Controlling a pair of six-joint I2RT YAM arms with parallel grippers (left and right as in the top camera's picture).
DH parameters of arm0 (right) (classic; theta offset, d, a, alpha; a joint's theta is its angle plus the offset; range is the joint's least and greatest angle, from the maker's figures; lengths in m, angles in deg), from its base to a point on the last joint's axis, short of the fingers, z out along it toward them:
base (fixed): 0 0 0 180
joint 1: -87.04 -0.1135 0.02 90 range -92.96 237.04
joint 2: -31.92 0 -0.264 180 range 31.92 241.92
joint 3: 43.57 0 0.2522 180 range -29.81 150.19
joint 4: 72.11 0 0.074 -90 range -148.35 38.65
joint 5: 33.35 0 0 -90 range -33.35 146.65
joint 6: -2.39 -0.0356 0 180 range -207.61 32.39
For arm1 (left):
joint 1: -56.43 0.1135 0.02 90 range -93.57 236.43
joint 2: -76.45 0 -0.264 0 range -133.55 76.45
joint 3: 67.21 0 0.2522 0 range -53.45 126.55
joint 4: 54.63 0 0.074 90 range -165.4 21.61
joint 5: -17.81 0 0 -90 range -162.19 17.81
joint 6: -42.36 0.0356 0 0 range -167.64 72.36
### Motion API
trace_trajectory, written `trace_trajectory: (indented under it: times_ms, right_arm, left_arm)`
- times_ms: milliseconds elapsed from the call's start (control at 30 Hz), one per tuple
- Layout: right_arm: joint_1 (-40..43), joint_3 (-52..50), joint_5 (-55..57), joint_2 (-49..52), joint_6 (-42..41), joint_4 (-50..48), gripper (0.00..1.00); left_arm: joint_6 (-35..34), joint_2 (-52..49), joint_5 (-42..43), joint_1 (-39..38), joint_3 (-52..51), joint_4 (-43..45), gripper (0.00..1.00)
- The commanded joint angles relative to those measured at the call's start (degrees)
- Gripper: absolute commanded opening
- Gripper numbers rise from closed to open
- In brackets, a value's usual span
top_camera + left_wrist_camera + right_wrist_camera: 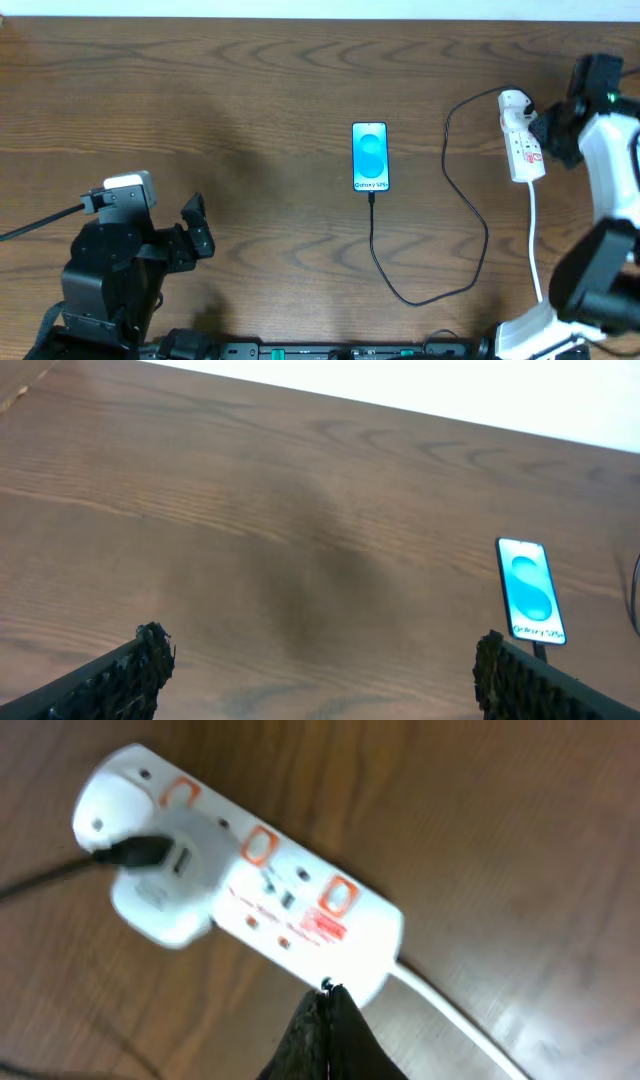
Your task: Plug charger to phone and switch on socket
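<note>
The phone (370, 156) lies mid-table with its screen lit light blue; it also shows in the left wrist view (530, 591). The black charger cable (470, 205) runs from the phone's near end in a loop to a white adapter (165, 885) plugged into the white socket strip (521, 136). The strip shows close in the right wrist view (300, 910), with red switch marks. My right gripper (328, 992) is shut and empty, its tips in the air by the strip's right side. My left gripper (318, 660) is open and empty at the front left.
The strip's white cord (536, 240) runs toward the table's front, beside the right arm's base. The wooden table (220, 90) has a white wall behind its far edge.
</note>
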Motion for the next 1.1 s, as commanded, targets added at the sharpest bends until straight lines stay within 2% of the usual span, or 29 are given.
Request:
trace_trajectory:
  times_ms: [0,133,200,867,1067]
  right_arm:
    - [1.27,12.70,-1.07,10.51,0.22,6.23,0.01]
    - [1.62,22.23,-1.90,18.99,0.20,9.01,0.01]
    - [1.75,23.54,-3.72,20.85,-0.22,8.59,0.01]
    - [2.21,23.61,-8.46,26.67,-1.51,4.09,0.01]
    - [-0.02,23.56,-10.29,30.53,-1.33,4.81,0.01]
  left_arm:
    - [0.72,0.11,-0.72,0.20,0.52,-1.29,0.98]
    - [0.74,0.13,-0.72,0.20,0.52,-2.67,0.98]
    - [0.74,0.26,-0.72,0.20,0.52,-3.21,0.98]
    - [0.74,0.81,-0.72,0.20,0.52,-3.65,0.98]
    - [0.74,0.81,-0.72,0.20,0.52,-3.65,0.98]
